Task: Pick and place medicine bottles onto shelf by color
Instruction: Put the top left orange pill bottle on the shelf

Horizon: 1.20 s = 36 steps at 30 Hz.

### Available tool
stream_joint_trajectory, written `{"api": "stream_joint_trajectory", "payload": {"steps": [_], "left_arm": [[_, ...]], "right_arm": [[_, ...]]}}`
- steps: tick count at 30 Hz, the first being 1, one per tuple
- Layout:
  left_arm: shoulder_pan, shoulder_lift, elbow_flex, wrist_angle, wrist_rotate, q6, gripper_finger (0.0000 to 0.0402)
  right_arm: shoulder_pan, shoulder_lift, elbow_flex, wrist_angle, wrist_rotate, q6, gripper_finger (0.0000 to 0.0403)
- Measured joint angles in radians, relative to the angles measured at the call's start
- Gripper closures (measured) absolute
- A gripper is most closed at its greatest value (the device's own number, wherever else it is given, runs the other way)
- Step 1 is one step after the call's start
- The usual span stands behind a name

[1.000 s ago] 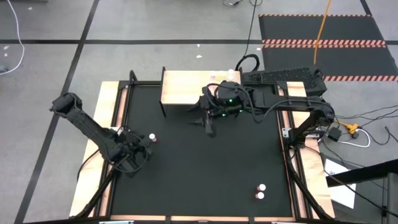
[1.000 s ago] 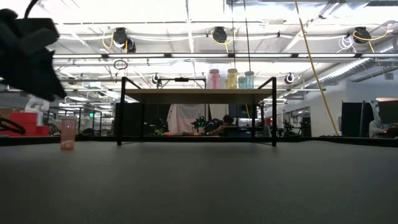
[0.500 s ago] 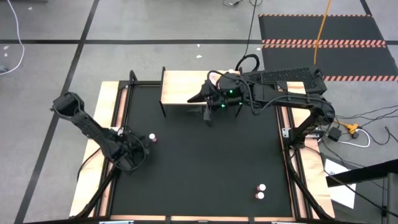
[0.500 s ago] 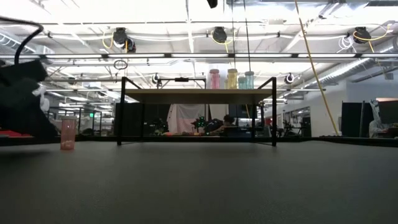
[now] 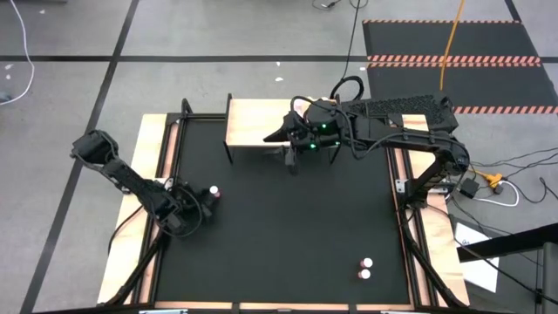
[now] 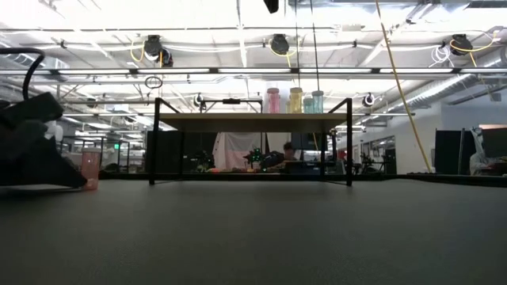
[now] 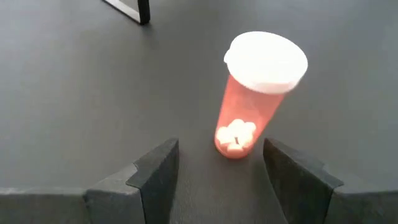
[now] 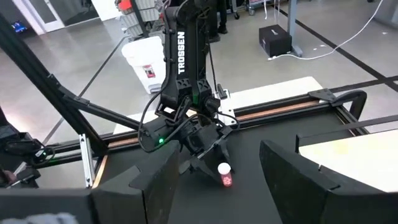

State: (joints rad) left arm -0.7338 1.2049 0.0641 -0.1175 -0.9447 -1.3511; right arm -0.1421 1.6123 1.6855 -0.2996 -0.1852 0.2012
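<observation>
1. Black mat (image 5: 279, 227) filling the table inside a tan wooden border, grey floor all round; from the low view, a bright hall with ceiling lamps beyond.
2. Low on the mat's left side, left gripper (image 5: 199, 209) with fingers (image 7: 155, 177) spread apart, nothing clamped between them.
3. Just ahead of that opening, pink bottle (image 7: 255, 99) upright on the mat, white cap up, long axis vertical, white pills heaped at the bottom; near the fingertips, not touching.
4. Same bottle seen from above as a white cap (image 5: 213, 192), just beside the left gripper, with bare mat on its other sides.
5. At the back edge, shelf (image 5: 253, 125) on thin black legs; right gripper (image 5: 292, 150) at its front right edge, fingers (image 8: 158, 180) apart and empty.
6. On the shelf top, four bottles, one pink, one yellow, two blue, all upright, close together.
7. Near the front right corner, two more bottles (image 5: 365, 268) side by side, well apart from both arms.
8. Wide open mat across the middle, only the pink bottle between the left gripper and the shelf.
</observation>
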Motion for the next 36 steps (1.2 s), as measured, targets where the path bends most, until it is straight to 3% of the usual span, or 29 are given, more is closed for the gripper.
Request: {"api": "stream_joint_trajectory", "payload": {"steps": [8,21,29,36], "left_arm": [[0.051,0.000,-0.042,0.127,-0.010,0.148,0.0174],[0.121,0.001,-0.056,0.306,0.009,0.365,0.0267],[0.140,0.000,-0.056,0.348,0.052,0.416,0.0310],[0.201,-0.003,0.024,0.563,0.106,0.770,0.0294]], "right_arm": [[-0.003,0.000,0.000,0.000,0.000,0.027,0.0183],[-0.002,0.000,0.000,0.039,-0.003,0.075,0.0183],[-0.002,0.000,0.000,0.047,-0.002,0.076,0.0184],[0.001,0.020,0.002,-0.064,-0.003,0.071,0.0184]]}}
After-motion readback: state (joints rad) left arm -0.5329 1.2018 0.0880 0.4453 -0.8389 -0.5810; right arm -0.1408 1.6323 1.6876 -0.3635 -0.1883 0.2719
